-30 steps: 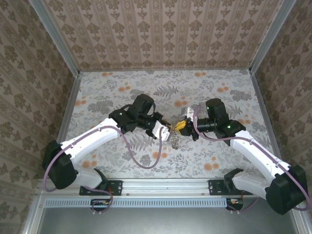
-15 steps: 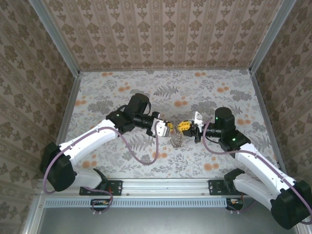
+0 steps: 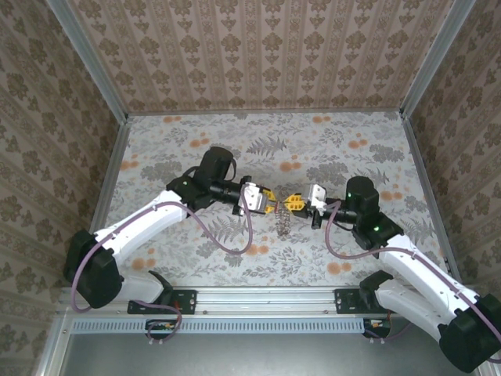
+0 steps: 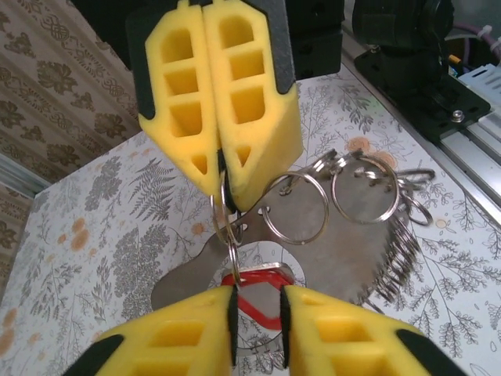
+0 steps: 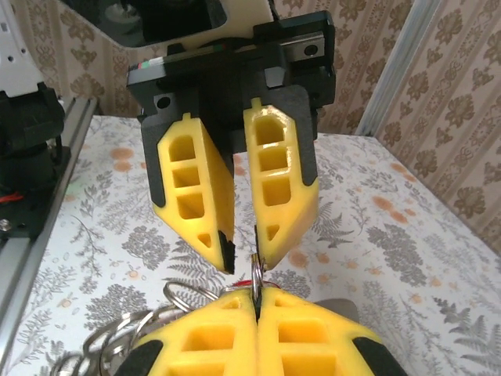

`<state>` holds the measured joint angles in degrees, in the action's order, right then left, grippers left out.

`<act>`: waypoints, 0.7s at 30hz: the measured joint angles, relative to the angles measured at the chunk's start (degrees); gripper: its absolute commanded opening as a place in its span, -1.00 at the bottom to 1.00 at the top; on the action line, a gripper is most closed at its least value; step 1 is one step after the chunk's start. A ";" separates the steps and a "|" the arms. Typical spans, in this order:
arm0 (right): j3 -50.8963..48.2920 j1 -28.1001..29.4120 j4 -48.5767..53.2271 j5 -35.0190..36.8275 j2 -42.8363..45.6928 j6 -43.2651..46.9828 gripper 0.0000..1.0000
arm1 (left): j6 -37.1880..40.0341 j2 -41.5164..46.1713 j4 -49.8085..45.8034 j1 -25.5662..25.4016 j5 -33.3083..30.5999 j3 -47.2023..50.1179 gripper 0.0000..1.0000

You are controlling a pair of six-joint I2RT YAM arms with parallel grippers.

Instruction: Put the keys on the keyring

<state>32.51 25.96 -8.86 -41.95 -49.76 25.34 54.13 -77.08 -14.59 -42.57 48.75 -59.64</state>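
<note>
Floral-patterned table lies under both my arms, with patterned walls around it. My grippers meet nose to nose near the table's middle. My right gripper comes in from 3 o'clock, its yellow pads pressed together on the thin wire of the keyring. My left gripper comes in from 9 o'clock with its pads a narrow gap apart. A red key sits in that gap; I cannot tell whether the pads touch it. From above, a grey cluster of rings dangles toward 6 o'clock. My left wrist camera separates it into loops and a flat metal piece.
</note>
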 measured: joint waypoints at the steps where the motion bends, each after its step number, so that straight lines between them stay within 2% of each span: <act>1: 0.00 0.33 0.02 0.55 0.00 0.63 -1.00 | -0.31 0.00 -0.07 0.26 0.48 0.02 -0.45; 2: 0.00 0.92 0.02 1.31 0.00 1.55 -1.00 | -0.59 0.02 -0.04 0.52 1.01 0.04 -0.40; 8: 0.04 3.21 0.20 3.89 -0.26 6.14 -1.00 | -2.95 0.87 0.61 1.36 2.86 0.76 -0.37; 21: 0.24 4.28 -0.26 5.46 -1.86 8.11 -1.00 | -4.92 -0.72 2.25 1.42 7.08 0.74 -0.44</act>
<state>32.75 30.24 -9.13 -36.49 -51.62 33.45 49.21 -77.80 -12.34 -41.15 55.83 -58.89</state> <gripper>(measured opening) 0.046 0.281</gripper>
